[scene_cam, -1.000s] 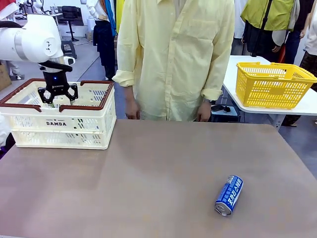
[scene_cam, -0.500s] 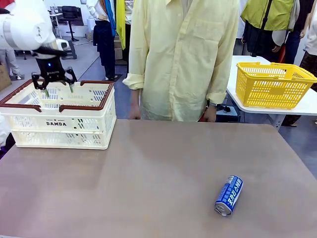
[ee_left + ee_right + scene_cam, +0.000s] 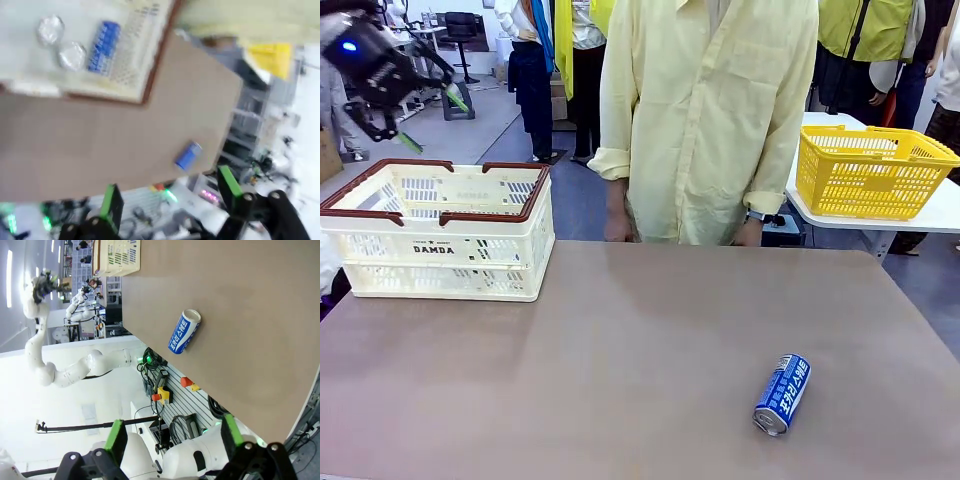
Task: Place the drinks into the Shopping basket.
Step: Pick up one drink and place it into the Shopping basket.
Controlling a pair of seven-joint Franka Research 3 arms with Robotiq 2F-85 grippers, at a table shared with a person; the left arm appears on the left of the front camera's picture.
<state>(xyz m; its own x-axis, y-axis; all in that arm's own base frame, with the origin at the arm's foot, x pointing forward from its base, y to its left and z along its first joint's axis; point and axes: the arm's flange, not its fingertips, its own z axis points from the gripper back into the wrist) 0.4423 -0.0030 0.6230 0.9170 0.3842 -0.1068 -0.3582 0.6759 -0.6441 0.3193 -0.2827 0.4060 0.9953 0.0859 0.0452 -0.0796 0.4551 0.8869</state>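
A slim blue-and-white can (image 3: 782, 393) lies on its side at the near right of the brown table; it also shows in the left wrist view (image 3: 188, 156) and the right wrist view (image 3: 184, 331). The cream Shopping basket (image 3: 440, 248) with its brown-red rim stands at the far left. In the blurred left wrist view, the basket (image 3: 150, 75) holds two upright cans seen as silver tops (image 3: 72, 55) and a blue can (image 3: 103, 40) lying flat. My left gripper (image 3: 430, 120) hangs open and tilted, high above the basket's left end, holding nothing. My right gripper (image 3: 173, 437) is open, well off the table.
A person in a pale yellow shirt (image 3: 710, 110) stands at the far edge, hands hanging down. A bright yellow mesh basket (image 3: 870, 170) sits on a white table at the back right. Bare tabletop (image 3: 620, 350) lies between the basket and the lying can.
My left gripper has risen out of the basket, swung up and left, and tilted, its jaws spreading wider. The person has shifted slightly right. The lying can has not moved.
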